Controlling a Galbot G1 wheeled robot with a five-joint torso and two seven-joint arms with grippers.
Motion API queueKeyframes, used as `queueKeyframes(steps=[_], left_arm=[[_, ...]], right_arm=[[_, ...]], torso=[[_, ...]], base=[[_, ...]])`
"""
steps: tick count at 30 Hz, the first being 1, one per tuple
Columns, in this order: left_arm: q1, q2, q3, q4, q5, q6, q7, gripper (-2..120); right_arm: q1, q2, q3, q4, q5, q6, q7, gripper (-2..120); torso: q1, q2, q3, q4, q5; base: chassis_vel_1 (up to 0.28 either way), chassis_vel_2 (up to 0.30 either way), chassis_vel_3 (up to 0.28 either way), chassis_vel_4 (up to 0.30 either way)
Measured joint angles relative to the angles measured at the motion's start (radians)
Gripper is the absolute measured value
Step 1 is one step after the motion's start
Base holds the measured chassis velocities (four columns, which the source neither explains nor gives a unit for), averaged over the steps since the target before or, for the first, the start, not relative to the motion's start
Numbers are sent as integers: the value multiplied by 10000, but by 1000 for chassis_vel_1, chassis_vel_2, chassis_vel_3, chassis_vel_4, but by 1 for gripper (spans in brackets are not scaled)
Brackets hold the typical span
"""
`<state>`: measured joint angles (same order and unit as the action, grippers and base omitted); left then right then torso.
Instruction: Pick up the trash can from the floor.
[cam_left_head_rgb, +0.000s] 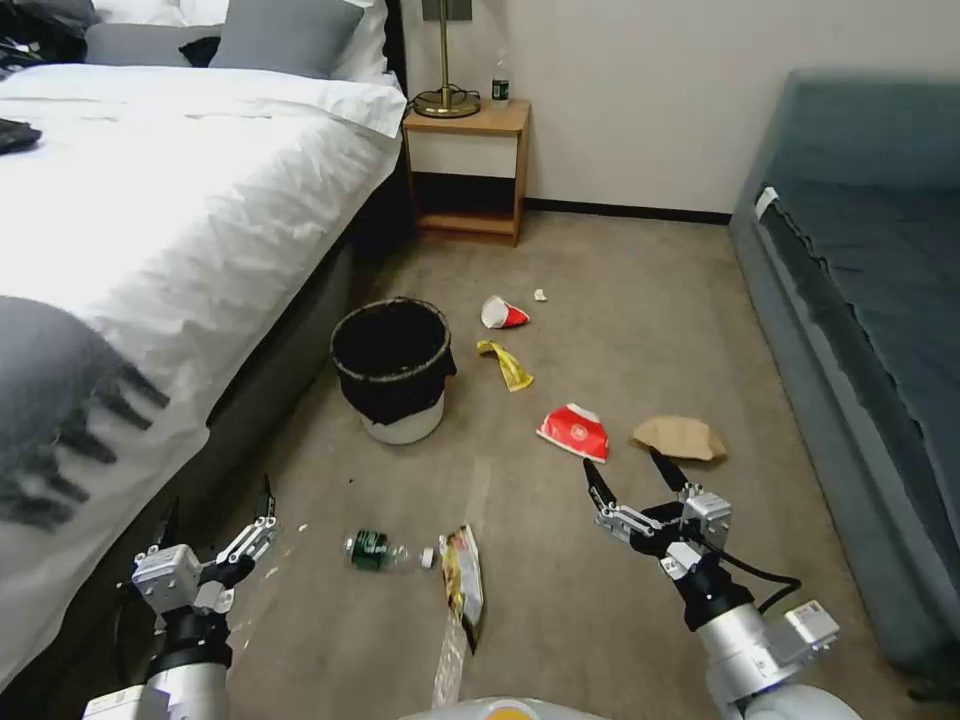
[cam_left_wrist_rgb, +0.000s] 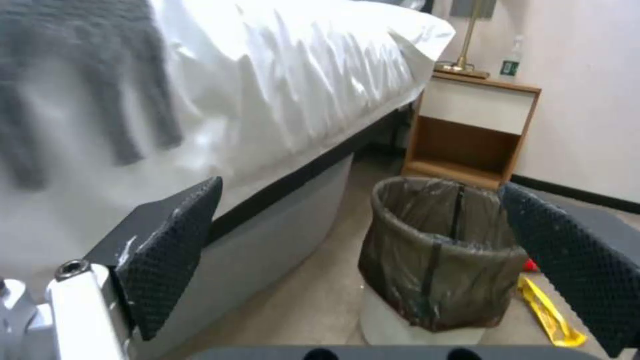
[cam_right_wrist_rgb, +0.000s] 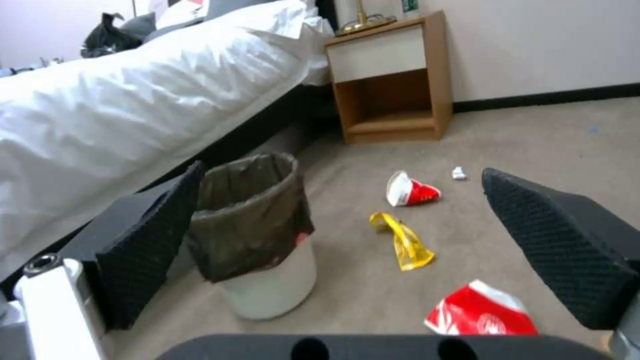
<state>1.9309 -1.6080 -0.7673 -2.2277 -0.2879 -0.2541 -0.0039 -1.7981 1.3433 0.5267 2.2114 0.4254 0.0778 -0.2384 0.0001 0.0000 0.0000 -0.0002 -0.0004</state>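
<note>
The trash can (cam_left_head_rgb: 392, 368) stands upright on the floor (cam_left_head_rgb: 620, 300), right beside the long side of the bed (cam_left_head_rgb: 150, 230). It is a small white bin with a black bag folded over its rim. Its open mouth faces up, so its long line runs straight up from the carpet.

The left gripper (cam_left_head_rgb: 215, 525) hangs low near the bed, with its two fingers spread apart and nothing in them. The trash can is ahead of it and a little toward the middle of the room. In the left wrist view the bin (cam_left_wrist_rgb: 437, 260) sits between the two dark finger pads (cam_left_wrist_rgb: 170, 250), so this claw seems to point nearly straight at it.

The right gripper (cam_left_head_rgb: 637, 482) is over the middle of the floor, also spread wide and holding nothing. The bin lies ahead of it and off to its left. A crushed red cup (cam_left_head_rgb: 574, 432) and a brown paper scrap (cam_left_head_rgb: 680, 438) lie just ahead of this claw. A green-labelled bottle (cam_left_head_rgb: 385, 551) and a snack wrapper (cam_left_head_rgb: 463, 585) lie on the carpet between the two arms.

Both claws are well apart from the bin. I think the left one is a bit nearer and better lined up. It may need to go forward and close on the rim or wall.
</note>
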Motion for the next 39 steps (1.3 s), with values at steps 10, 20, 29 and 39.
queueKeyframes(steps=[10,20,29,39], left_arm=[[-131,0,-42,-34,-312,187,-26,100],[-609,123,-257,-231,-1441,814,-259,100],[-1677,1898,-398,-549,-3648,2933,-1286,100],[-3806,5283,-332,1315,-5693,5159,-2332,100]], right_arm=[[17,-27,26,23,123,-44,-13,100],[91,-296,3,71,236,-49,-32,100],[427,-932,-57,-114,431,-107,-44,100],[981,-1204,-151,-442,532,-176,12,100]], torso=[[1,0,2,1,3],[-1,0,-1,1,3],[0,0,0,1,2],[0,0,0,0,-3]], base=[[-167,176,163,-172],[-16,21,12,-14],[0,0,0,0],[0,0,0,0]])
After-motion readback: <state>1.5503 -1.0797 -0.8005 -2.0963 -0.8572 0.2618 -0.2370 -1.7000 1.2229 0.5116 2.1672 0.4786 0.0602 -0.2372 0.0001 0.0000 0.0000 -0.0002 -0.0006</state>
